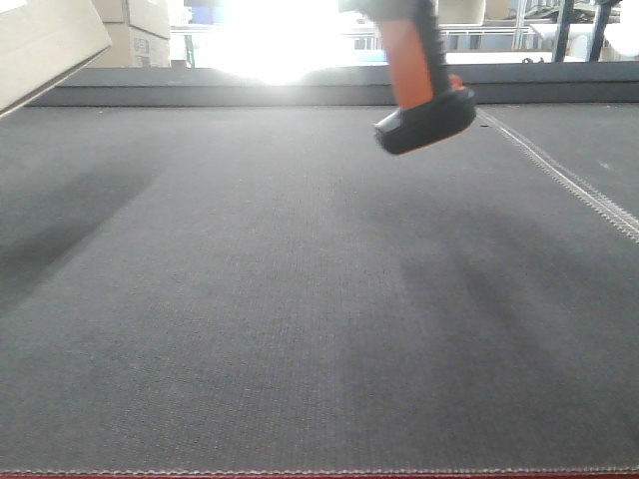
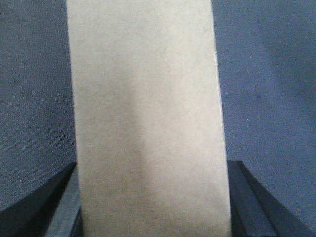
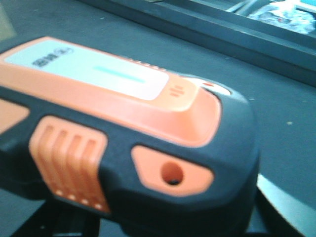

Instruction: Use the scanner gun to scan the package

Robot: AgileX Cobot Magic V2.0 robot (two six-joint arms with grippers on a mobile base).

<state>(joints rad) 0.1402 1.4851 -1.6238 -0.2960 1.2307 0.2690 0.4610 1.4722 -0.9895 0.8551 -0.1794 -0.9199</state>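
**Both things lifted, scan not yet lined up**

The left end effector (image 2: 155, 168) is closed on the package (image 2: 148, 118), its black fingers (image 2: 249, 197) pressed to either side of the plain cardboard. The scanner gun (image 1: 424, 105) hangs clear above the table (image 1: 300, 329). The right end effector's fingers are hidden, but I judge them clamped on the gun's upper part, since its orange-and-black body fills the right wrist view. The package's corner (image 1: 40, 45) sits tilted and off the table, well to the left of the scanner gun. The step in hand looks like bringing the two together. The side to be read barely shows, with just an edge of its white label in view, so next that side must be turned toward the gun, and the gun aimed.
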